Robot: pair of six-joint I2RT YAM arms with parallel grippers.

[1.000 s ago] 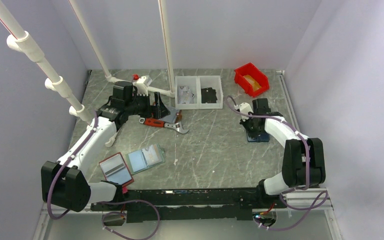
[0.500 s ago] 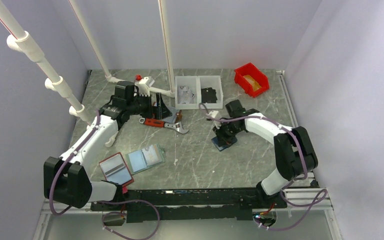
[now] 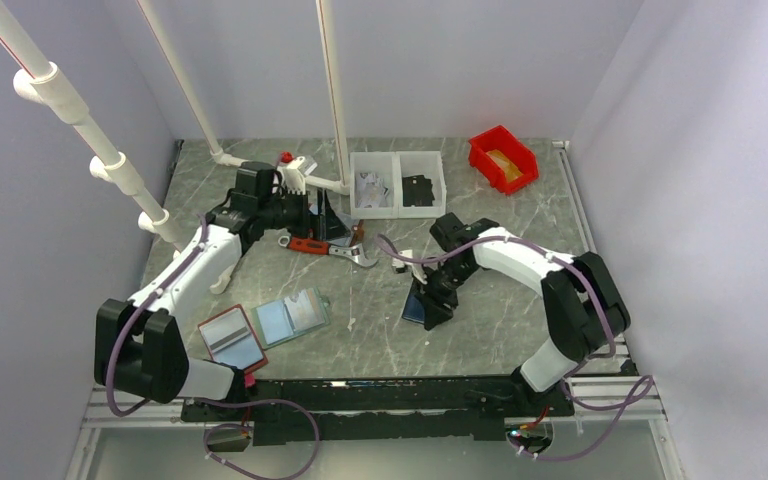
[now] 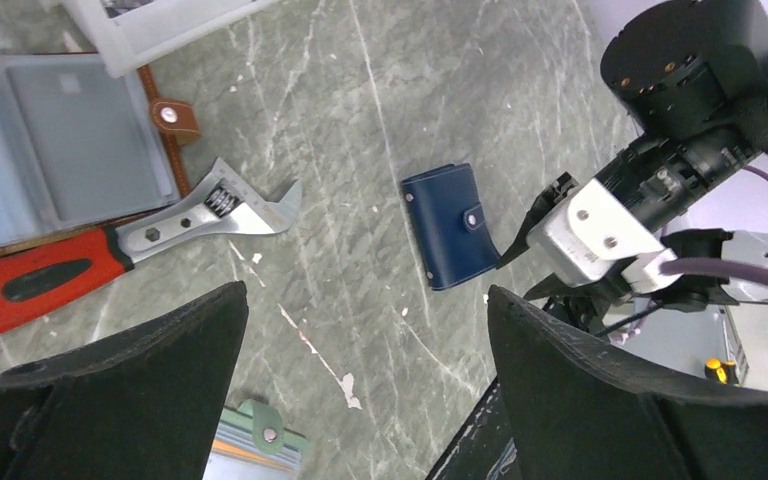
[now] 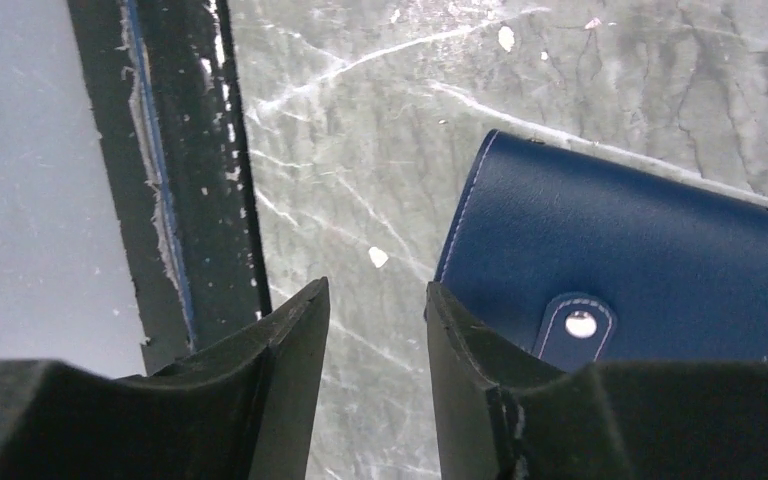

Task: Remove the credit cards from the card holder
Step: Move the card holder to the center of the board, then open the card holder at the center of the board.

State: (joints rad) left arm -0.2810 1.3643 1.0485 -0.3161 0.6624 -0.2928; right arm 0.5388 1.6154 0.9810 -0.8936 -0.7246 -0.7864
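The card holder (image 3: pixel 420 304) is a closed navy wallet, its strap snapped down, lying flat near the table's middle. It also shows in the left wrist view (image 4: pixel 452 225) and the right wrist view (image 5: pixel 640 250). The credit cards are hidden inside it. My right gripper (image 3: pixel 438 292) hovers low at its edge. In the right wrist view this gripper (image 5: pixel 375 290) is open, with only bare table between the jaws and the holder just outside one finger. My left gripper (image 3: pixel 312 214) stands wide open and empty (image 4: pixel 365 300) over the far-left area, above the wrench.
A red-handled wrench (image 3: pixel 325 247) lies below my left gripper, beside an open brown-edged holder (image 4: pixel 70 150). A red-edged holder (image 3: pixel 231 338) and a green-edged holder (image 3: pixel 293 316) lie open at the near left. A white two-part bin (image 3: pixel 397 183) and a red bin (image 3: pixel 503 158) stand at the back.
My right arm swept from the right side to the middle, bringing the navy holder along, and its jaws have now parted off it. The left gripper shifted slightly right.
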